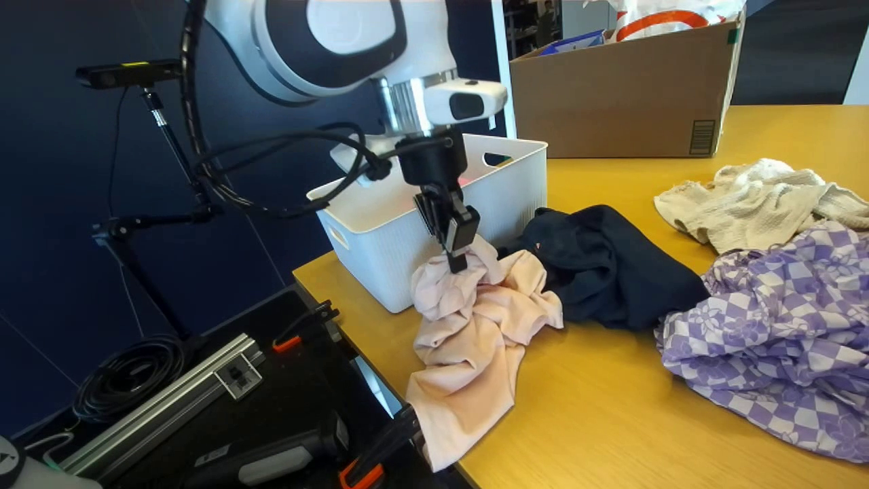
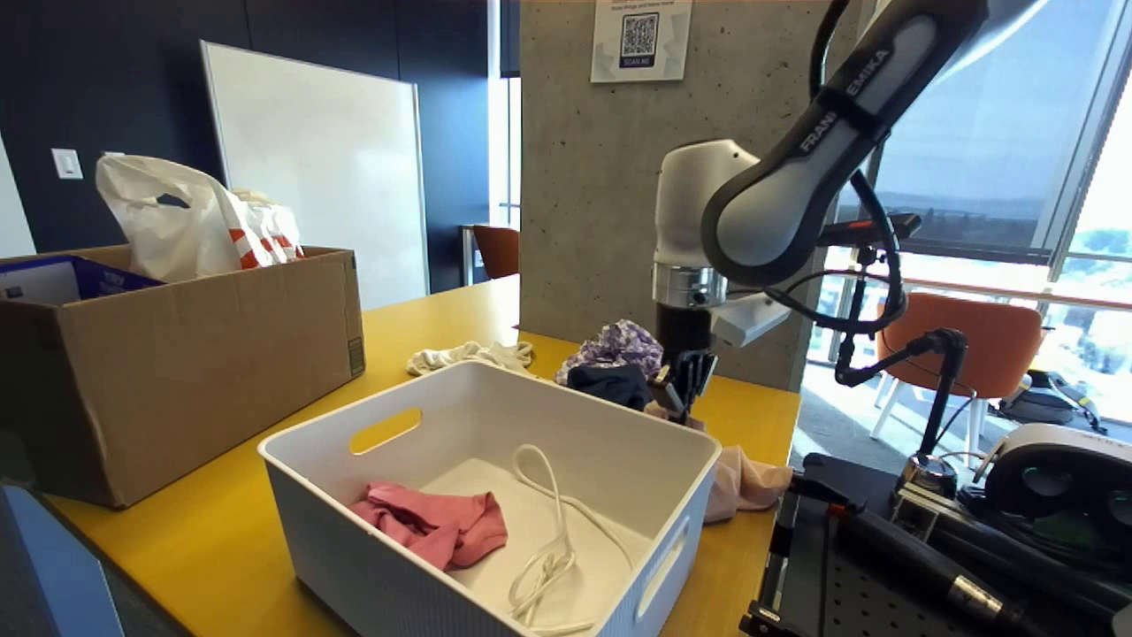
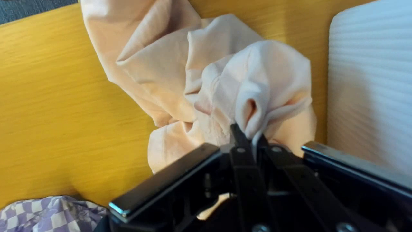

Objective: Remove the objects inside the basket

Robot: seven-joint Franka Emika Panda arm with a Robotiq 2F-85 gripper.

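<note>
In an exterior view, the gripper (image 3: 248, 137) pinches the peach cloth (image 2: 747, 485) on the table (image 1: 597, 407), three o'clock from the basket (image 2: 601, 456): setting-down, I'd say. Next calls for letting go, then fetching the pink cloth (image 2: 442, 525) (inside, nine o'clock).

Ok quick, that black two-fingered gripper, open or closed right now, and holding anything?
Black two-fingered gripper: closed, holding a fold of the crumpled pale peach-pink cloth garment.
</note>
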